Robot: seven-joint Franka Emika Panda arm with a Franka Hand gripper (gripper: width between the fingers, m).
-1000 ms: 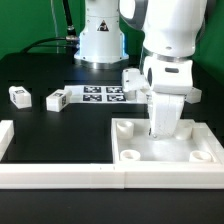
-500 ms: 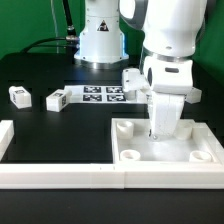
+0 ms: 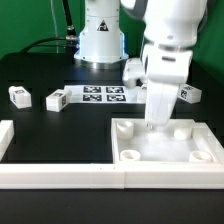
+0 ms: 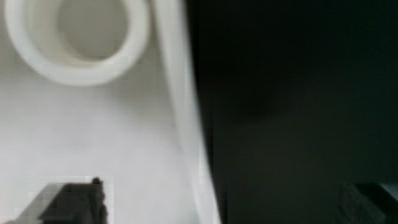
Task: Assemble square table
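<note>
The square table's white tray-like top (image 3: 165, 150) lies at the exterior view's lower right, with round sockets in its corners. My gripper (image 3: 157, 122) hangs just above its far rim, open and holding nothing. In the wrist view the two dark fingertips (image 4: 71, 203) stand wide apart around the gripper's middle (image 4: 222, 205), over the top's rim (image 4: 187, 110). One corner socket (image 4: 80, 40) shows there too. Two tagged leg blocks (image 3: 17, 95) (image 3: 57, 99) lie at the left. Another leg (image 3: 190, 92) and a fourth (image 3: 132, 74) lie behind the arm.
The marker board (image 3: 103, 95) lies flat at the back centre, in front of the robot's base (image 3: 100, 40). A long white border bar (image 3: 60, 176) runs along the front edge and a shorter one (image 3: 5, 135) stands at the left.
The gripper has opened a little wider and lifted off the table top's inside. The top and legs have not moved.
</note>
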